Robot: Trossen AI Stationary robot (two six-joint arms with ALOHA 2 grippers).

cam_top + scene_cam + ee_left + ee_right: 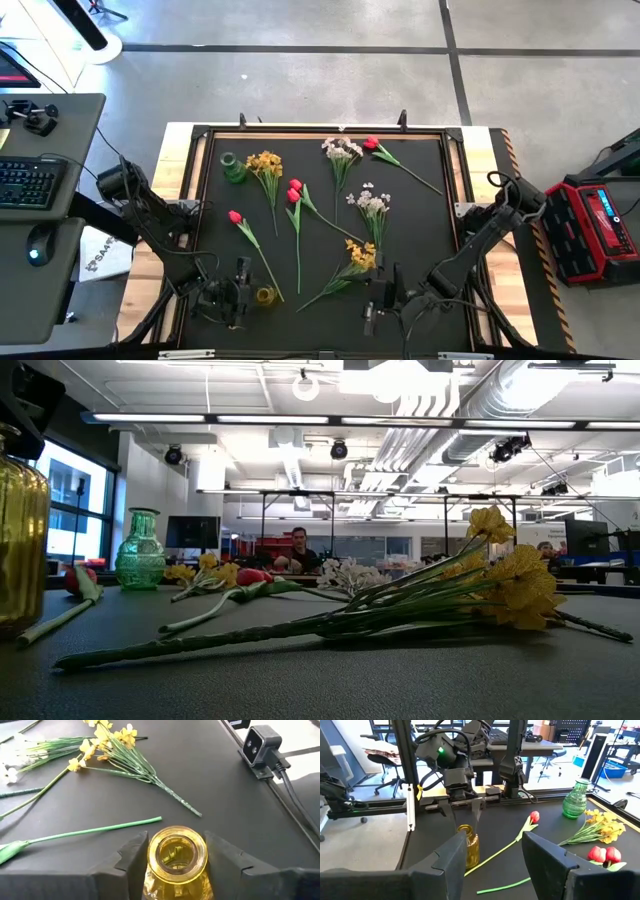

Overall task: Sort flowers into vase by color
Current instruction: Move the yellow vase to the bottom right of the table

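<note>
Several flowers lie flat on the black table [420, 230]: yellow sprays [265, 162] [360, 257], whitish sprays [342, 150] [373, 203] and red tulips [235, 216] [294, 190] [371, 144]. A green glass vase [232, 167] stands upright far left. A yellow glass vase [265, 295] stands near the near edge. My left gripper [176, 845] is open, one finger on each side of that vase's neck [176, 852]. My right gripper [493, 850] is open over the table at the near edge [385, 292]. My left gripper has its fingers [134, 851] level with the yellow vase's rim [200, 851], one on each side. Whether they touch the glass I cannot tell. The vase stands upright on the table.
A small camera [260, 745] with its cable sits at the near table edge. A raised frame [455, 180] borders the mat. A tulip stem [95, 831] lies just beyond the yellow vase. A desk with a keyboard [25, 182] stands left, and a red box [590, 225] stands right.
</note>
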